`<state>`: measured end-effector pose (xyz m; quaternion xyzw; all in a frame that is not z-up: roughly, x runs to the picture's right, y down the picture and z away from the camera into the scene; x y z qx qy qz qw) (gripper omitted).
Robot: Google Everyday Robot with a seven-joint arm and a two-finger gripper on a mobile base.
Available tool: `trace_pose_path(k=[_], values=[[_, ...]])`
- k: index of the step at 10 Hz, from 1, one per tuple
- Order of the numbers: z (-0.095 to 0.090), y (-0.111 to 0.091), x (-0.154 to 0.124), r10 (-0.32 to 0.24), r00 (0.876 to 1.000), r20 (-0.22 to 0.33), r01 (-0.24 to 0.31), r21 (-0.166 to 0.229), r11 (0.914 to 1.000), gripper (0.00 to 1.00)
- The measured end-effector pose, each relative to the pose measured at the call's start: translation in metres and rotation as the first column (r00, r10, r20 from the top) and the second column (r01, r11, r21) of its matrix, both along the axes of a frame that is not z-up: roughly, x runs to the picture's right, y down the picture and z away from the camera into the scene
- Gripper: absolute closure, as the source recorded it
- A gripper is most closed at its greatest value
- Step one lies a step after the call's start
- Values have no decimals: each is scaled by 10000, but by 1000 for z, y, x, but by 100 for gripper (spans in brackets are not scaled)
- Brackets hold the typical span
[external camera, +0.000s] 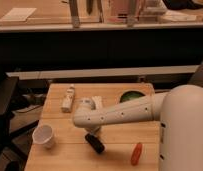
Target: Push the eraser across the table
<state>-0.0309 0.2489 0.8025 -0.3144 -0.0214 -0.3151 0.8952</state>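
- Jaws: the gripper point(88, 131) sits low over the tabletop point(115, 150), largely hidden beneath the white arm point(120, 114); jaw state cannot be determined.
- Eraser point(95, 143): black bar lying tilted on the tabletop, its upper end at or under the gripper; contact unclear.
- White cup point(44, 136) stands to its left, apart.
- Orange carrot-shaped piece point(136, 153) lies right.
- Green bowl point(131, 96) partly covered by the arm.

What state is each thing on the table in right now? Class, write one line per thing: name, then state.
gripper: low over the table, at the eraser
eraser: flat, lying at an angle
table: holding everything
cup: upright, open
orange piece: lying flat
green bowl: upright
white bottle: on its side
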Motion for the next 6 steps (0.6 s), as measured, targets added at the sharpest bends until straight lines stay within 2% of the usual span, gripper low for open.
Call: trace_pose_path(k=[6], values=[[0, -5, -4, -61, 10000, 28, 61, 134, 9999, 100]])
